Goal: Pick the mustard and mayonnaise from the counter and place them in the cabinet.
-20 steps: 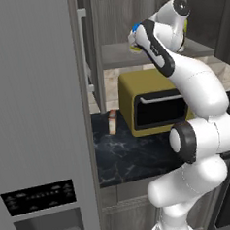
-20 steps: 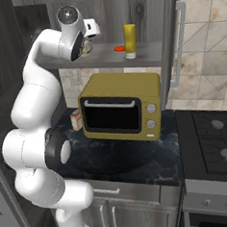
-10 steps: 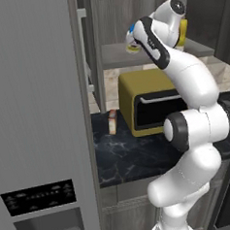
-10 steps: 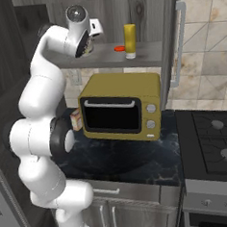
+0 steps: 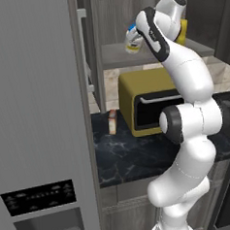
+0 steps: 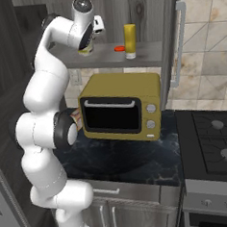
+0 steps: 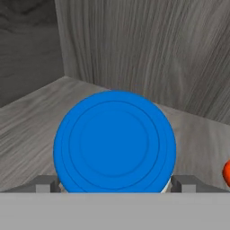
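Note:
The mayonnaise (image 7: 114, 141), a white jar with a blue lid, sits between my gripper's (image 7: 115, 183) fingertips (image 7: 45, 183), which are shut on its sides. It is low over the left part of the cabinet shelf (image 6: 144, 55); I cannot tell whether it touches. The jar (image 5: 131, 40) shows at the end of my raised arm, and again (image 6: 86, 51) under the hand. The mustard (image 6: 130, 41), a slim yellow bottle, stands upright on the same shelf to the right. The black counter (image 6: 138, 157) lies below.
An olive-yellow toaster oven (image 6: 119, 105) stands on the counter under the shelf. A small red-orange disc (image 6: 119, 49) lies beside the mustard. A tan box (image 5: 112, 122) leans left of the oven. The open cabinet door (image 6: 174, 33) is right, the fridge (image 5: 34, 117) left, a stove (image 6: 218, 136) far right.
My hand has carried the mayonnaise a little deeper into the cabinet and down toward the shelf. The elbow has swung upright. The mustard has not moved.

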You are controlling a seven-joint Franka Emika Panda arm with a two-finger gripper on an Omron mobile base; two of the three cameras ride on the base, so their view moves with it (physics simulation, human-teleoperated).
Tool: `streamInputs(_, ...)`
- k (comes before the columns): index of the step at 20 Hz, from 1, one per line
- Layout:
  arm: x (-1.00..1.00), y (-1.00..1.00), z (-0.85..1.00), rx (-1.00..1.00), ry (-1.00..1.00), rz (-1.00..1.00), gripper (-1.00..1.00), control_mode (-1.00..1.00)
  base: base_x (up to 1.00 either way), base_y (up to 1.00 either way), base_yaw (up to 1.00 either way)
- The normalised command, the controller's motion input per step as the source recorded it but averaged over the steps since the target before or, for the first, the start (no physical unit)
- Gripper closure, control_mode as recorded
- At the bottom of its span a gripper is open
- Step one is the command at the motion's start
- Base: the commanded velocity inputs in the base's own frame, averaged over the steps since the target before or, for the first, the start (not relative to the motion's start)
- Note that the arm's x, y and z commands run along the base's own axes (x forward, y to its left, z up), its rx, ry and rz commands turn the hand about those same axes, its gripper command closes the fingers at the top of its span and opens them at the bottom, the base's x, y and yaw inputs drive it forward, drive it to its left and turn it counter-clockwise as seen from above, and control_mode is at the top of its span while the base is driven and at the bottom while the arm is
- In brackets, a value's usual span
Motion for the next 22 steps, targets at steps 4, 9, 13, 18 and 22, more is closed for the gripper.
streamInputs(4,0.00,0.00,-0.19,0.00,0.01,0.03,1.00,-1.00,0.00,0.00,0.00)
streamInputs(9,0.00,0.00,-0.24,0.00,0.00,0.02,-1.00,-1.00,0.00,0.00,0.00)
streamInputs(13,0.00,0.00,-0.23,0.00,0.00,0.01,-1.00,-1.00,0.00,0.00,0.00)
streamInputs(18,0.01,0.00,-0.21,0.00,0.00,0.01,-1.00,-1.00,0.00,0.00,0.00)
streamInputs(22,0.09,0.00,-0.18,0.00,0.00,0.02,-1.00,-1.00,0.00,0.00,0.00)
